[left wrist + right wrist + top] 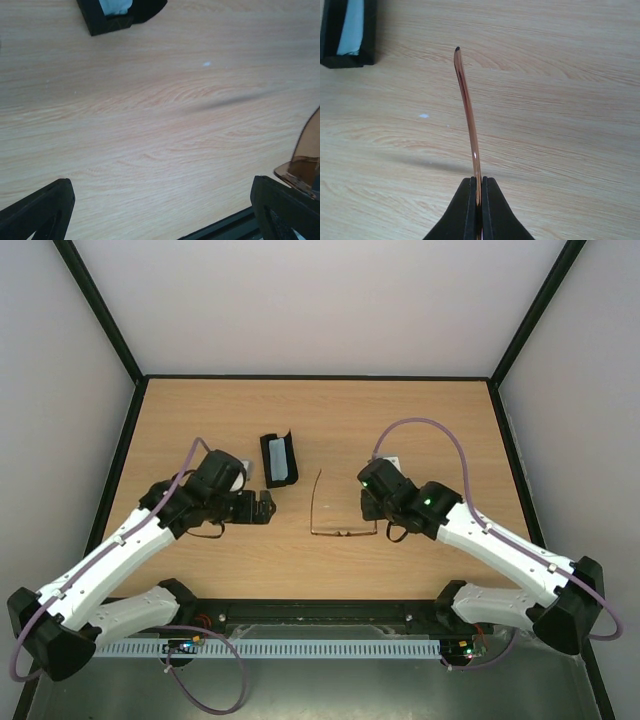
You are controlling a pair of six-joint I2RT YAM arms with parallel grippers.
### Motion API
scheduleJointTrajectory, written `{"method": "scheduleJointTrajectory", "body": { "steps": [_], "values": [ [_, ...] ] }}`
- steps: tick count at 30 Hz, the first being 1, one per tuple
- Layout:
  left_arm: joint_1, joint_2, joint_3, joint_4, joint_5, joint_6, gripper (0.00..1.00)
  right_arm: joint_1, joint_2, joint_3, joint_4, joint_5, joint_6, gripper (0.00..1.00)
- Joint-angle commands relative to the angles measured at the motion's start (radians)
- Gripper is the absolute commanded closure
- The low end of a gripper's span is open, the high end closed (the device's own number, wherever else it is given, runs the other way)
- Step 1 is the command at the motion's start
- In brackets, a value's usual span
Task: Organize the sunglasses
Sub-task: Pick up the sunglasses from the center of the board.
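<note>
Wooden table, sunglasses crosswise (temples far-pointing)

Light wood-grain bench bearing open black case left of centre, sunglasses near it; contact with wood unclear.

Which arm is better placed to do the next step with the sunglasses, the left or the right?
Right, probably. The right gripper is shut on a temple arm of the sunglasses. The left gripper is open, holds nothing and sits apart from them.
</note>
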Motion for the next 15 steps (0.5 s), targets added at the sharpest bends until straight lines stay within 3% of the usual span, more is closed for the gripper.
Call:
{"method": "scheduleJointTrajectory", "body": {
  "steps": [1, 15],
  "values": [
    [-0.041, 0.009, -0.023, -0.064, -0.054, 0.011, 0.01, 0.048, 0.023, 0.069, -0.105, 0.029, -0.057, 0.99],
    [-0.184, 0.157, -0.036, 0.091, -0.101, -0.074, 0.01, 0.115, 0.071, 0.112, -0.134, -0.063, -0.083, 0.99]
  ]
}}
